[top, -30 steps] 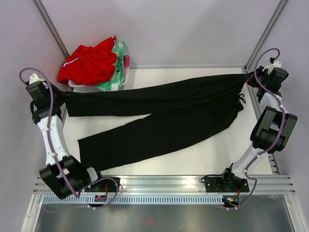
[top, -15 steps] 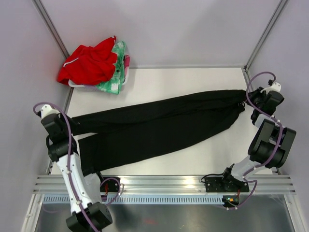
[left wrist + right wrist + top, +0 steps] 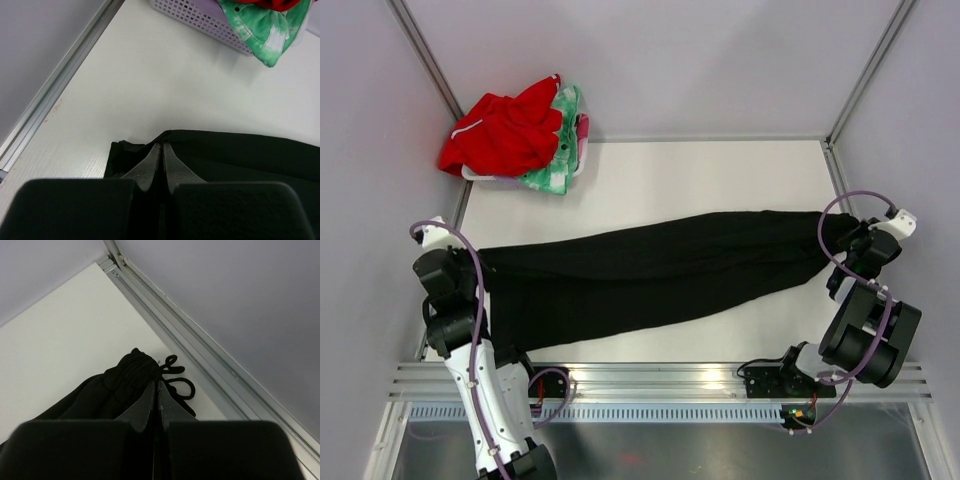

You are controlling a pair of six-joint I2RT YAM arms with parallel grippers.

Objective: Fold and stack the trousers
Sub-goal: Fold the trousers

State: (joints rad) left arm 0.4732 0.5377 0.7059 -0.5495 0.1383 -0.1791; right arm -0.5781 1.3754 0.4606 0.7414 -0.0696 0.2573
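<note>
basket [image 3: 472, 173]: white perforated one, at the far left corner of the surface [image 3: 710, 180], just beside the frame rail [image 3: 55, 95].
in the basket: a red garment [image 3: 505, 130] with white trim lies on top, heaped above the rim; a green-and-pink cloth [image 3: 563, 150] is under it and hangs over the right side.
trousers [image 3: 650, 270]: black, outside the basket, stretched in a long band across the middle of the surface from left to right, the two legs lying one over the other; well apart from the basket.
left end effector [image 3: 161, 147]: closed, it pinches the leg end of the trousers at the left edge of the surface.
right end effector [image 3: 156, 385]: closed, it grips the gathered waist end at the right edge.
drawstring [image 3: 176, 380]: it loops out of the waist, just beside the right rail [image 3: 200, 355].
in the way: only bare surface lies between the trousers and the basket.
</note>
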